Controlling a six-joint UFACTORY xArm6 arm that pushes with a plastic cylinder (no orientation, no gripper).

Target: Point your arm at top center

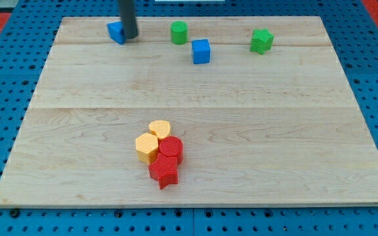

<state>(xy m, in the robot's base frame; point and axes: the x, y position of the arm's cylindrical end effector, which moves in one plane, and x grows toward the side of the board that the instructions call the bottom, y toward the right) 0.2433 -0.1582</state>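
My tip (130,37) stands near the board's top edge, left of centre, touching the right side of a small blue block (115,31). A green cylinder (179,32) sits to the tip's right near the top centre. A blue cube (201,51) lies just below and right of the cylinder. A green star-shaped block (262,40) sits further to the view's right.
A tight cluster lies low on the wooden board (274,131): a yellow heart-like block (159,128), a yellow hexagon (147,147), a red cylinder (171,149) and a red star (164,172). A blue pegboard (373,78) surrounds the board.
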